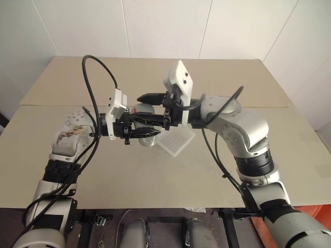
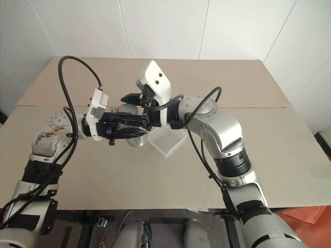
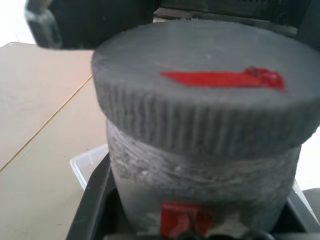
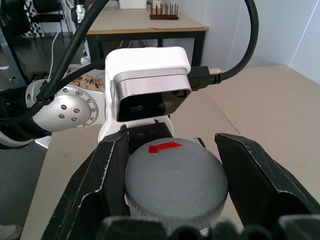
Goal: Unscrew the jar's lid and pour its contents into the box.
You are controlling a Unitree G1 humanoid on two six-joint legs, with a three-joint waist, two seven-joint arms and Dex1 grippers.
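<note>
We are at the unscrewing step, with the lid (image 4: 175, 182) still seated on the jar (image 3: 200, 190) and nothing yet poured. Our left gripper (image 1: 147, 133) reaches level toward the right and is clenched on the jar's body, holding it upright above the table (image 1: 155, 175) in front of our chest; in the left wrist view the jar's ribbed grey wall and red label mark sit between the black fingers (image 3: 92, 200). Our right gripper (image 4: 172, 180) comes in level from the other side, a little higher, and its two fingers straddle the lid's ribbed rim. The left-hand finger lies against the rim, while a narrow gap appears beside the other finger, so we judge the grip as closing on the lid but cannot tell that it is fully tight.

The next move, as we judge it, calls for a firm pinch on the rim, then a roll of the right wrist about the jar's axis while the left hand holds the jar from turning. A loose pinch would slip over the ribs.

Just right of and below the jar, the box (image 1: 176, 140) rests on the table, a translucent tray turned cornerwise, close enough for the pour. The contents are hidden inside the jar.
</note>
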